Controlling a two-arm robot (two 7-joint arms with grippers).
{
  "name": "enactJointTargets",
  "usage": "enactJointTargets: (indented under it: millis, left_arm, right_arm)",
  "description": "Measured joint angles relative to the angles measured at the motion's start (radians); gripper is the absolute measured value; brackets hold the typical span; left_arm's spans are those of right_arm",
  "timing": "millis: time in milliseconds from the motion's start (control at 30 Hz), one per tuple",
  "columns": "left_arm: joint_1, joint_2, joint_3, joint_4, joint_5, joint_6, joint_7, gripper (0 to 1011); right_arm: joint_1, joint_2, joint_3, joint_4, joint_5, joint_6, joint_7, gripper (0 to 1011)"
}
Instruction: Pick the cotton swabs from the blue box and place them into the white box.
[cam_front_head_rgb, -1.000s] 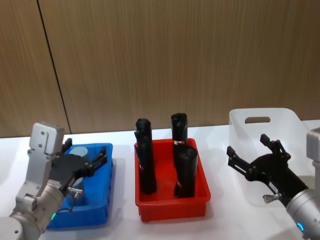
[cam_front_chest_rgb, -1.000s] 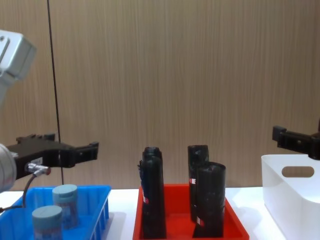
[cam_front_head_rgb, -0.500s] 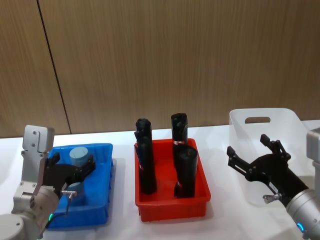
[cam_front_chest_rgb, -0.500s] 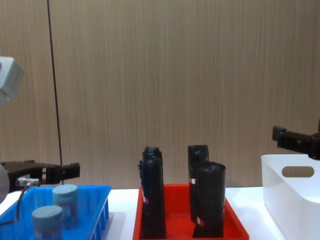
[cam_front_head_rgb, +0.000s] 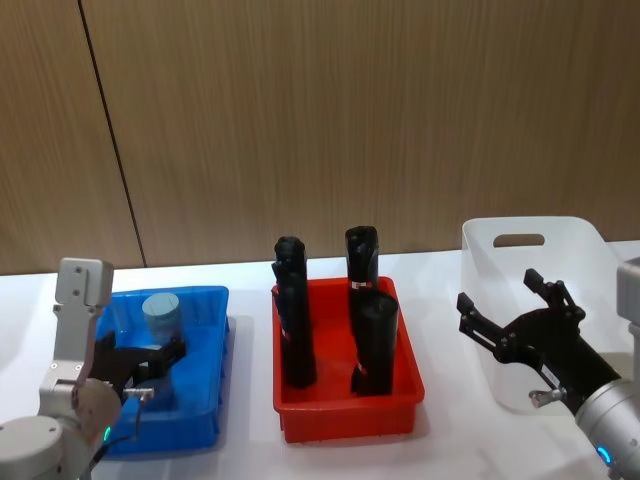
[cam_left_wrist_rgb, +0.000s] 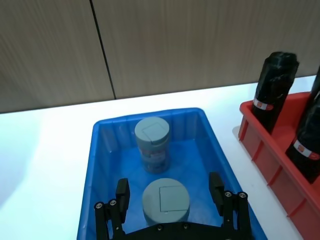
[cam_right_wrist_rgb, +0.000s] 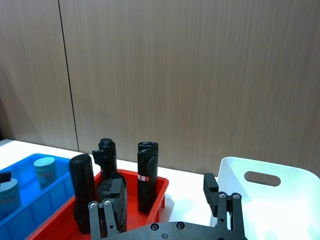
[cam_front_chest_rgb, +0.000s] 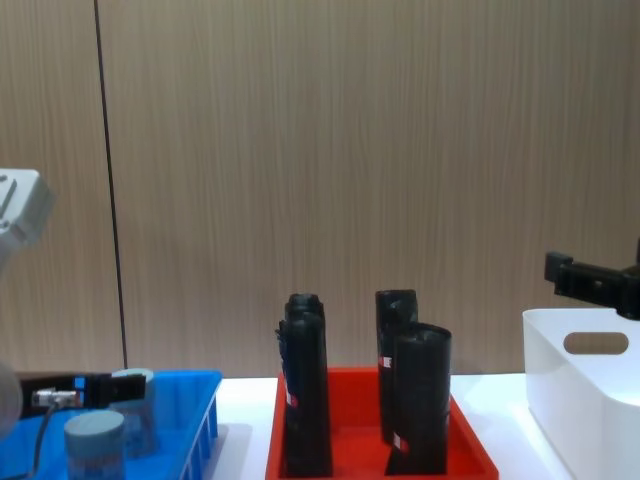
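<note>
1. We find the left gripper (cam_left_wrist_rgb: 169, 191) lower than before, inside the blue box (cam_left_wrist_rgb: 100, 165), jaws open astride the near cotton swabs (cam_left_wrist_rgb: 165, 201) tub.
2. We see the right gripper (cam_front_head_rgb: 515, 322) unchanged, open, at the white box (cam_front_head_rgb: 590, 240).

In blue box (cam_left_wrist_rgb: 102, 165) two tubs (cam_left_wrist_rgb: 152, 143) fill the mid, w/ narrow gaps to the walls. Left tool (cam_left_wrist_rgb: 169, 186) sits open over the nearer one, lower ctr of wrist view. Ctr of head view: tall rolls (cam_front_head_rgb: 292, 330) in red bin (cam_front_head_rgb: 345, 415) block a low crossing. At right edge, white box (cam_front_head_rgb: 585, 245) has an open top; right tool (cam_front_head_rgb: 496, 288) spread at its left wall.
</note>
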Motion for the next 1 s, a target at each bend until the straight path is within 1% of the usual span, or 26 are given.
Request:
enactJointTargets:
  millis: [67, 233, 600, 733, 867, 900, 1000]
  left_arm:
    - [-0.015, -0.009, -0.001, 0.025, 0.0, 0.019, 0.001, 1004]
    - [-0.037, -0.022, -0.003, 0.064, 0.0, 0.04, 0.001, 1004]
    - [-0.079, -0.048, -0.005, 0.142, 0.003, 0.064, -0.022, 1004]
    - [-0.087, -0.054, -0.005, 0.158, 0.003, 0.067, -0.027, 1004]
    - [-0.095, -0.061, -0.005, 0.175, 0.002, 0.073, -0.034, 943]
    - [-0.096, -0.062, -0.005, 0.177, 0.002, 0.075, -0.035, 904]
    - [-0.1, -0.065, -0.005, 0.184, 0.001, 0.078, -0.037, 834]
  right_arm:
    - [0.0, 0.0, 0.0, 0.0, 0.0, 0.0, 0.0, 1002]
    - [0.0, 0.0, 0.0, 0.0, 0.0, 0.0, 0.0, 1001]
    - [0.0, 0.0, 0.0, 0.0, 0.0, 0.0, 0.0, 1002]
    - [0.0, 0.0, 0.0, 0.0, 0.0, 0.0, 0.0, 1001]
    - [0.0, 0.0, 0.0, 0.0, 0.0, 0.0, 0.0, 1002]
    - [0.0, 0.0, 0.0, 0.0, 0.0, 0.0, 0.0, 1002]
    - [0.0, 0.0, 0.0, 0.0, 0.0, 0.0, 0.0, 1002]
